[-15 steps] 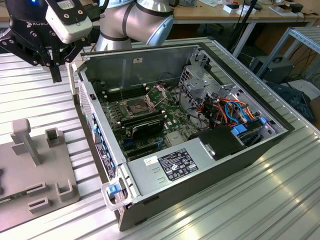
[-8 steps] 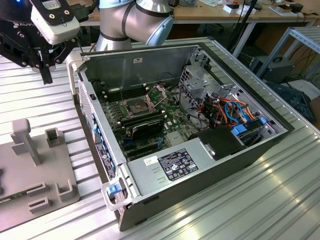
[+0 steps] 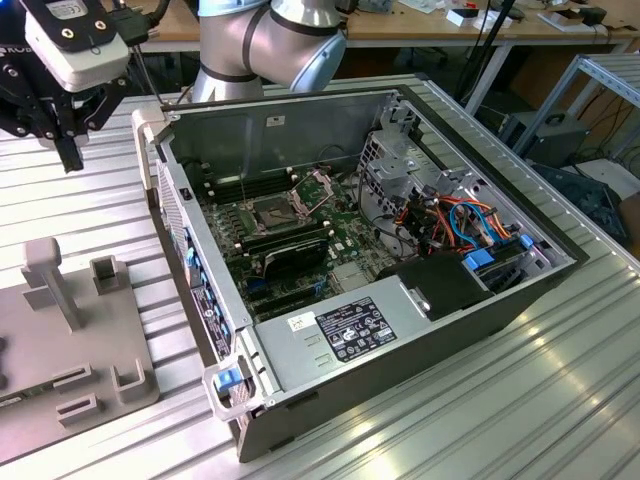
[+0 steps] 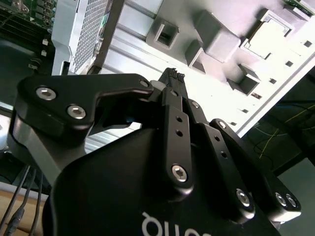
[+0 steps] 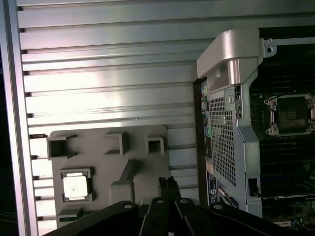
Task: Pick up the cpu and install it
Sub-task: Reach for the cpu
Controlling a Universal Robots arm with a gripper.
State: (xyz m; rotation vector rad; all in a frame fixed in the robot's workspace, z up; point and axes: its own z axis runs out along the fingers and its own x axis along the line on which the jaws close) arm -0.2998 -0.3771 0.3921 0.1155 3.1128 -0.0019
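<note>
The cpu (image 5: 75, 187) is a small pale square chip lying flat in a square pocket of the grey fixture plate (image 5: 98, 157) on the table beside the computer case. My gripper (image 5: 169, 182) hangs above the plate, off to the side of the cpu and apart from it, with its black fingers (image 4: 173, 105) pressed together and nothing between them. In the exterior view the gripper (image 3: 72, 160) is high at the left, above the ribbed table and behind the fixture plate (image 3: 110, 340). The motherboard's square socket (image 3: 272, 212) sits inside the case and looks uncovered in the first wrist view (image 5: 288, 114).
The open computer case (image 3: 400, 330) lies on its side at the middle of the ribbed metal table (image 3: 500, 420), its grey handle corner (image 5: 229, 54) close to the fixture plate. Memory sticks (image 3: 290, 245), cables (image 3: 460, 215) and a power supply (image 3: 350, 325) crowd the case. The fixture has upright blocks (image 3: 50, 280).
</note>
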